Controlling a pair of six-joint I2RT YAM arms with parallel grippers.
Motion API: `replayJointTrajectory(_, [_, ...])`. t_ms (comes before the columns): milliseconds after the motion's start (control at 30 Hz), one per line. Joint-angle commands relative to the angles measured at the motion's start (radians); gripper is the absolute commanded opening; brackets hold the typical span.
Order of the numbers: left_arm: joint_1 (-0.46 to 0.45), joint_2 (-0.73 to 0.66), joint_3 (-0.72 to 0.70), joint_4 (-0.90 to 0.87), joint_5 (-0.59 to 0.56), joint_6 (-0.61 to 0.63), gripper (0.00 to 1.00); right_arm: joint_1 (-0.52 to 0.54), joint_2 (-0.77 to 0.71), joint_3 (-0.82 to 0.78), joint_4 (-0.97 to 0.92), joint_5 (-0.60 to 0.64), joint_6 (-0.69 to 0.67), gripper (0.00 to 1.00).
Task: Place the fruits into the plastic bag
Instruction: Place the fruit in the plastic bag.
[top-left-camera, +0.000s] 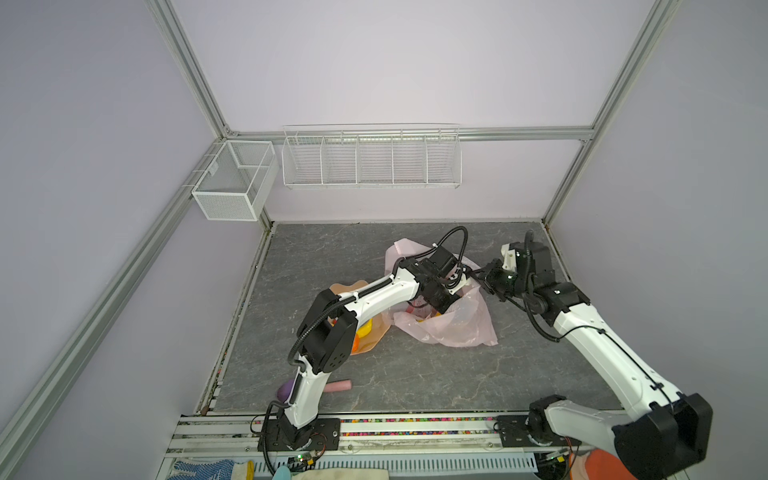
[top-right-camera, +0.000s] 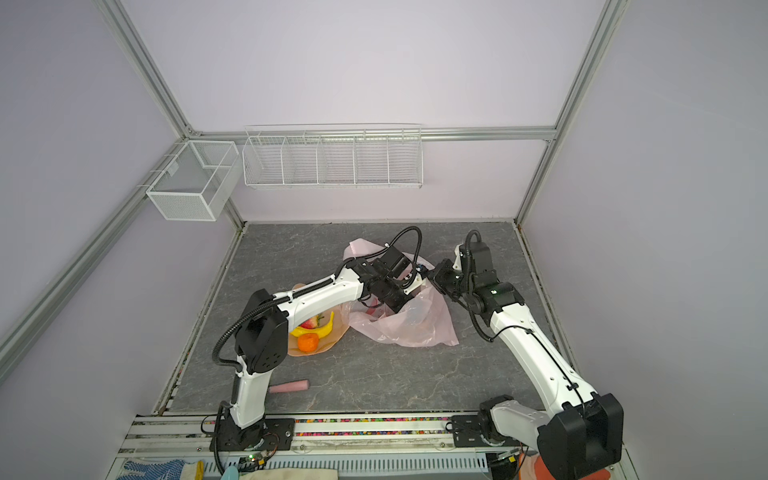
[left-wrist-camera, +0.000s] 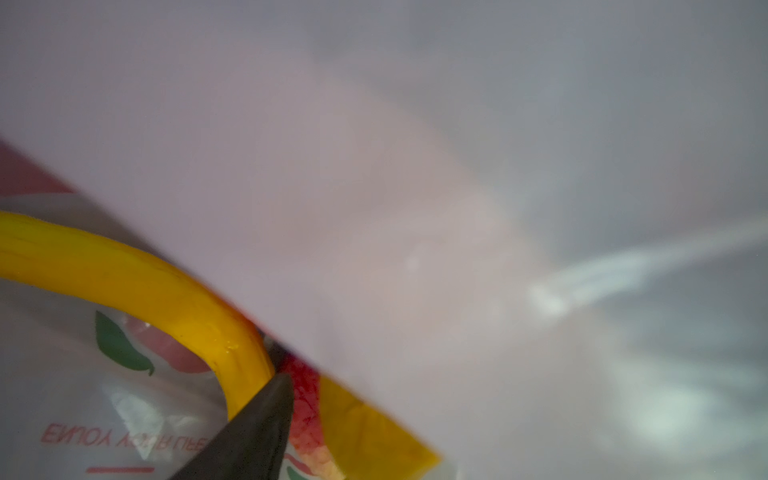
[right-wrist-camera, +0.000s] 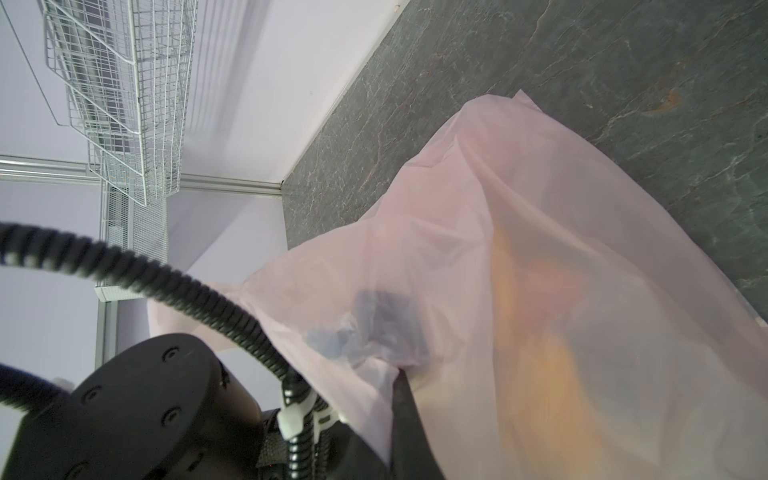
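The pink plastic bag (top-left-camera: 453, 328) (top-right-camera: 415, 328) lies crumpled mid-table. My left gripper (top-left-camera: 438, 305) reaches into its mouth. In the left wrist view one dark finger (left-wrist-camera: 253, 436) shows, with a yellow banana (left-wrist-camera: 124, 270) against one side of it and a red-yellow fruit (left-wrist-camera: 305, 399) on the other. Bag film (left-wrist-camera: 374, 166) hides the second finger. My right gripper (top-left-camera: 478, 276) is shut on the bag's rim and holds it up; its finger (right-wrist-camera: 409, 424) pinches the film (right-wrist-camera: 540, 208). A banana (top-right-camera: 316, 330), an orange (top-right-camera: 308, 342) and a strawberry (top-right-camera: 309, 322) lie in the peach dish (top-right-camera: 332, 345).
A brush with a pink handle (top-left-camera: 338, 386) lies near the left arm's base. White wire baskets (top-left-camera: 370, 158) hang on the back wall and a mesh box (top-left-camera: 232, 183) on the left frame. The left arm's elbow (top-left-camera: 328, 336) hangs over part of the dish.
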Motion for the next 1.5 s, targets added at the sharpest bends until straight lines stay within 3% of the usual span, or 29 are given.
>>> replayJointTrajectory(0, [-0.006, -0.014, -0.003, 0.047, 0.039, -0.046, 1.00, 0.004, 0.012, 0.005, 0.023, -0.003, 0.006, 0.06])
replayJointTrajectory(367, [0.035, -0.121, -0.062, 0.080, -0.066, -0.177, 1.00, 0.004, 0.004, 0.004, 0.014, 0.003, 0.005, 0.07])
replayJointTrajectory(700, [0.044, -0.243, -0.117, -0.023, -0.215, -0.246, 1.00, 0.005, 0.000, 0.001, 0.012, 0.002, 0.003, 0.07])
replayJointTrajectory(1033, [0.062, -0.424, -0.318, -0.032, -0.305, -0.357, 1.00, 0.005, 0.001, 0.002, 0.012, -0.005, 0.001, 0.07])
replayJointTrajectory(1333, [0.116, -0.584, -0.456, -0.106, -0.444, -0.550, 1.00, 0.002, 0.009, 0.009, 0.012, -0.016, -0.005, 0.06])
replayJointTrajectory(1467, [0.131, -0.628, -0.494, -0.225, -0.572, -0.682, 1.00, 0.002, 0.008, 0.007, 0.010, -0.017, -0.007, 0.06])
